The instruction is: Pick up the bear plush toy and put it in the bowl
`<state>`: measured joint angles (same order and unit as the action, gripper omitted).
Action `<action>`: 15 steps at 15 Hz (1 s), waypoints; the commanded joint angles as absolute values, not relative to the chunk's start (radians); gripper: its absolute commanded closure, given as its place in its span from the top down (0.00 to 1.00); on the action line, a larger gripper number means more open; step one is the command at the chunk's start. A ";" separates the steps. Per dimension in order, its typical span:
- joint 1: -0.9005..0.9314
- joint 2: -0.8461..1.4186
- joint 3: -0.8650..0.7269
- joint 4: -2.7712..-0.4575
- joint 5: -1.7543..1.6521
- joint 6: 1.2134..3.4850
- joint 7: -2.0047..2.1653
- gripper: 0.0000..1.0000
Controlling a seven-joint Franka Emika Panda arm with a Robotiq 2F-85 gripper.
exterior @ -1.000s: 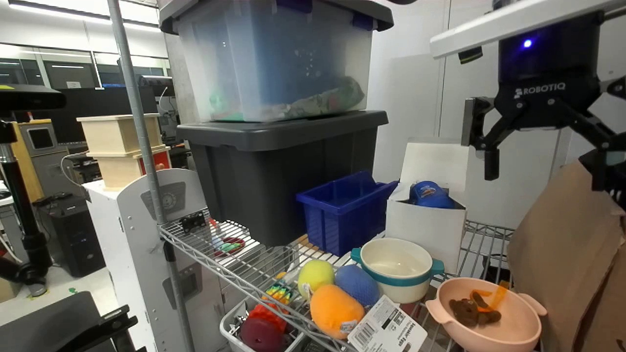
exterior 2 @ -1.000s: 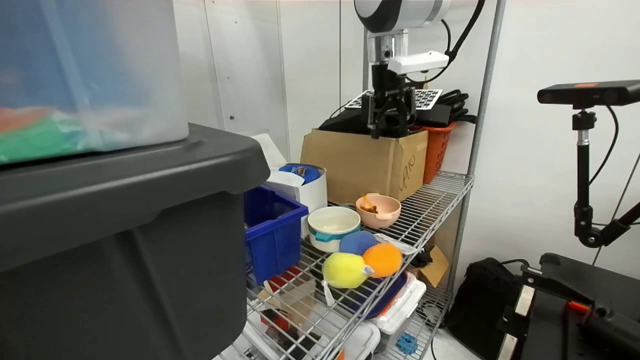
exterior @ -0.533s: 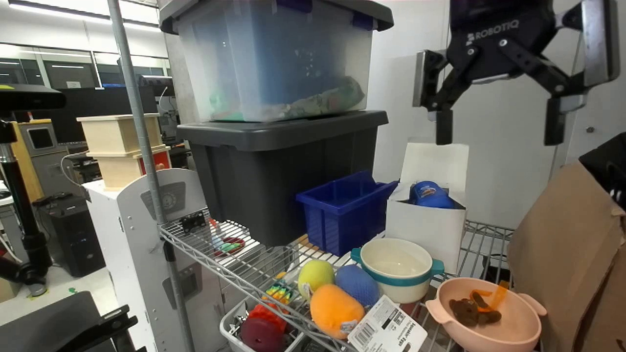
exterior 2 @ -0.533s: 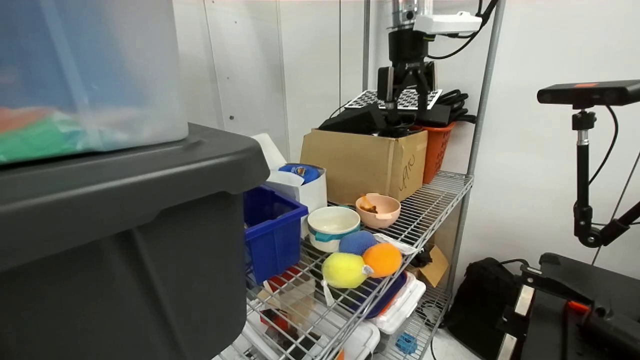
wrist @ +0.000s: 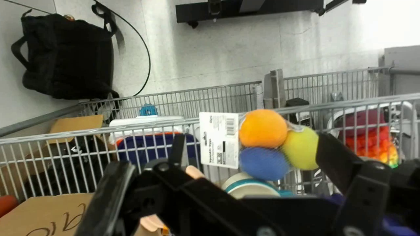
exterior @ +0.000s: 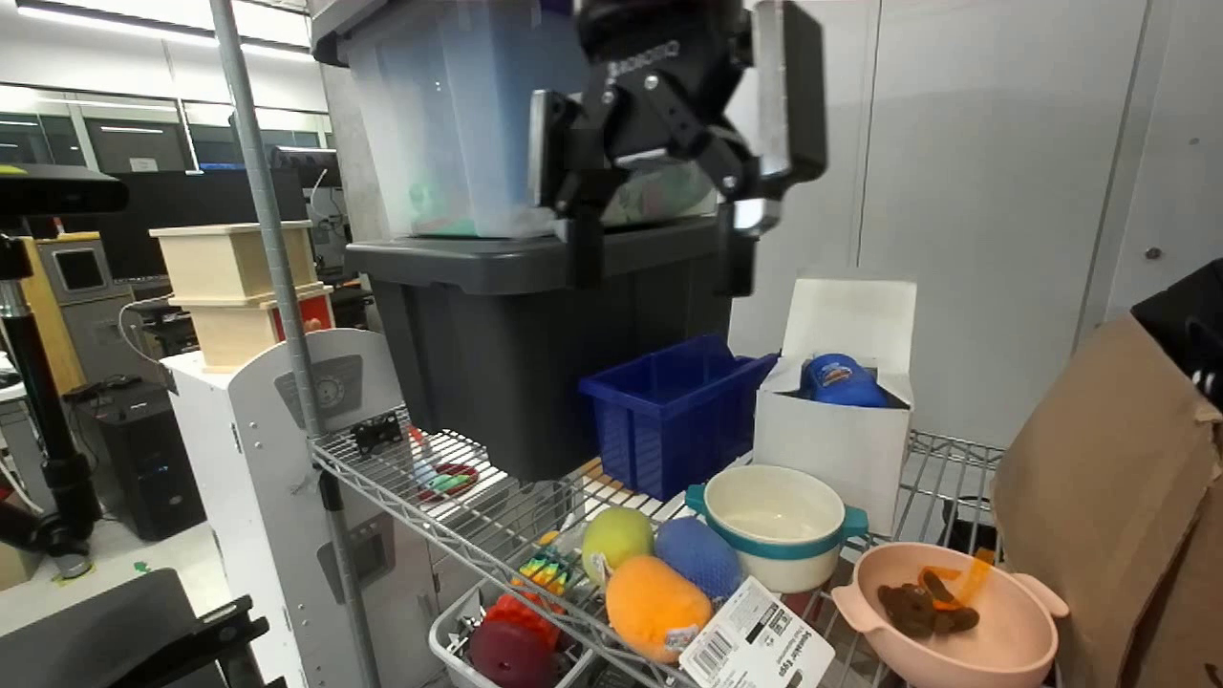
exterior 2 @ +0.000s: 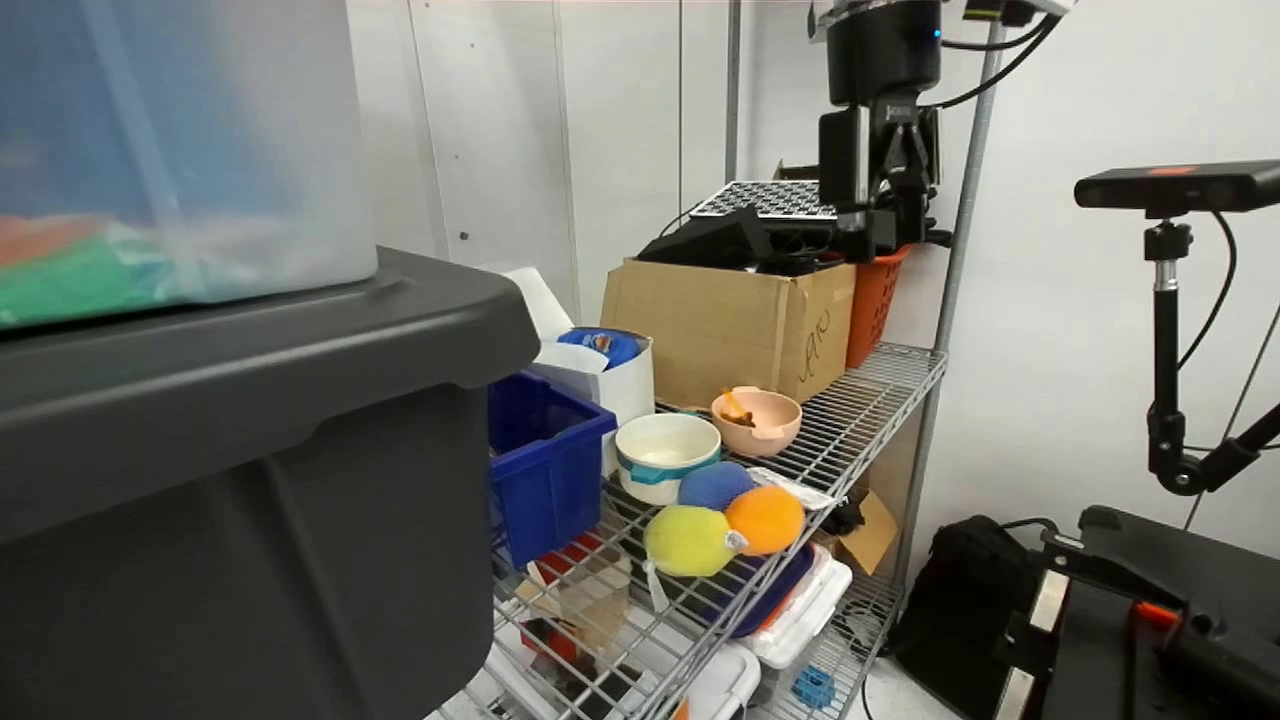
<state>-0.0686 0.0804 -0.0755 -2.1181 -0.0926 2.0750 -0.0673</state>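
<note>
Had the black metal pincer (exterior: 660,277) released and spread wide, high above the grey wire shelf (exterior 2: 900,374). Saw the small brown plush bear (exterior: 911,612) lying inside the round salmon-pink plastic bowl (exterior: 1013,642) on that shelf.

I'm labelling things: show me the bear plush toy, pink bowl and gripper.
Bear plush toy (exterior: 908,612), in an exterior view: on its brown fur.
Pink bowl (exterior: 1008,631), in an exterior view: bare inner wall.
Gripper (exterior: 660,270), in an exterior view: midway between its fingertips.

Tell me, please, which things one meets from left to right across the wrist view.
Black bag, pink bowl (mostly hidden), white card, orange toy, yellow toy, rainbow-coloured item.
</note>
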 commanded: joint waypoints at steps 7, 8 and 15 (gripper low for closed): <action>0.050 -0.495 0.028 -2.645 -0.042 2.049 -0.091 1.00; 0.066 -0.543 0.035 -2.678 -0.030 2.035 -0.092 1.00; 0.092 -0.587 0.045 -2.699 -0.013 1.977 -0.075 1.00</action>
